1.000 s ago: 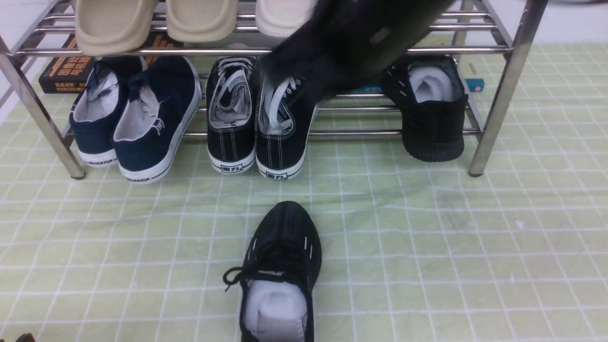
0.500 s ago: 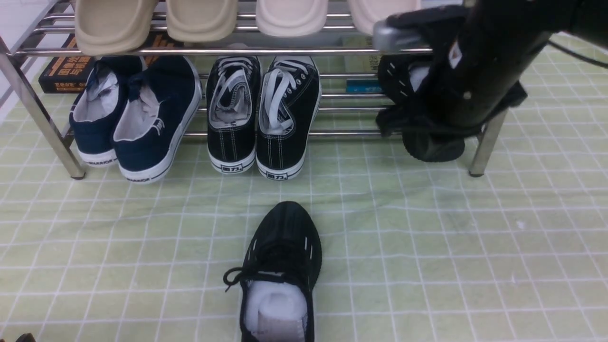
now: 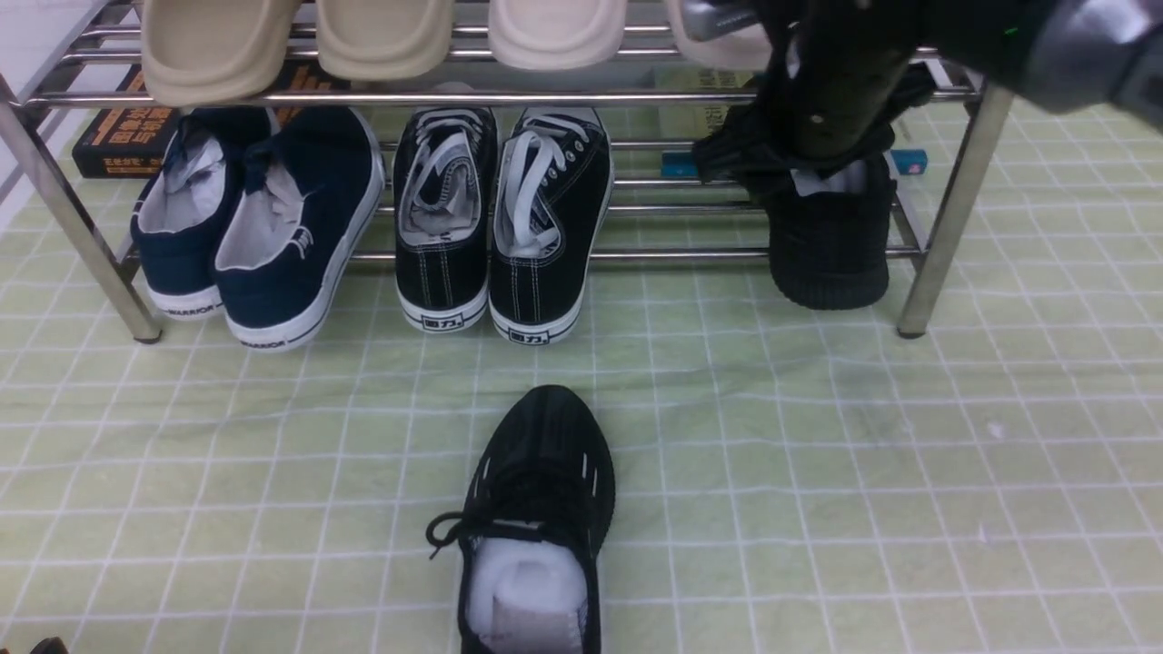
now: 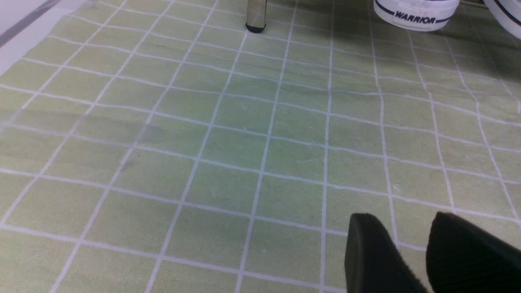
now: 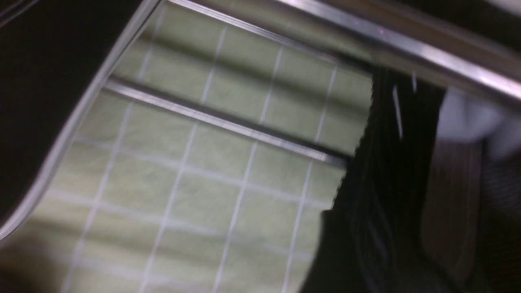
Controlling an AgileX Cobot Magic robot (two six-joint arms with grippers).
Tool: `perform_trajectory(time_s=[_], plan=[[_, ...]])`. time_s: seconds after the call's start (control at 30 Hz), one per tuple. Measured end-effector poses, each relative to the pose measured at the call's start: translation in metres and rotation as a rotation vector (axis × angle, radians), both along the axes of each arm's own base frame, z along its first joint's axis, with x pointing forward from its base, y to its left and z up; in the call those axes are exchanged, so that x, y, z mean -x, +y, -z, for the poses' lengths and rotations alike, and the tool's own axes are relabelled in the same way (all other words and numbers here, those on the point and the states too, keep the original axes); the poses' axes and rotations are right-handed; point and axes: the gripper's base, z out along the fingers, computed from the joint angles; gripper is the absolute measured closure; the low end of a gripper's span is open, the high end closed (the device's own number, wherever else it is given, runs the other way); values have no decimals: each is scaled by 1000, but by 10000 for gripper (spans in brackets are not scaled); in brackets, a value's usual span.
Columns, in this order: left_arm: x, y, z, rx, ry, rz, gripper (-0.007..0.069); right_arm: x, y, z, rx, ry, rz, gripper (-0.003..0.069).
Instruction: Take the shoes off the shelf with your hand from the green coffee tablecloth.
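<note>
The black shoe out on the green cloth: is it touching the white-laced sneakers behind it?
Apart. In the front view, a band of bare green cloth lies between the black shoe and the white-laced sneakers.

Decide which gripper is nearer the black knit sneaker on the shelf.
Right. The right gripper is at the sneaker; the left gripper hovers over tablecloth near the opposite leg of the shelf.

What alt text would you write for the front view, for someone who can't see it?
A black robot arm reaches down to an all-black sneaker on the lower right of a steel shoe shelf. Its twin lies on the green checked cloth in front; navy sneakers, black canvas sneakers and beige slippers share the shelf.
</note>
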Motion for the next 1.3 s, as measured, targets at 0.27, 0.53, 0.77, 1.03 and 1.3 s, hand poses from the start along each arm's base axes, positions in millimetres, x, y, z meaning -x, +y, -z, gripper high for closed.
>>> perform_trajectory(time_s=[0.27, 0.53, 0.77, 1.03, 1.3], plan=[[0, 0, 0, 0, 0, 0, 385, -20, 2, 25, 80, -60, 17, 133], [0, 0, 0, 0, 0, 0, 385, -32, -4, 44, 58, -44, 115, 195], [0, 0, 0, 0, 0, 0, 385, -36, -8, 52, 59, -27, 133, 382], [0, 0, 0, 0, 0, 0, 385, -26, -12, 32, 45, -8, 136, 657], [0, 0, 0, 0, 0, 0, 385, 1, -18, -17, 3, -29, 127, 657]])
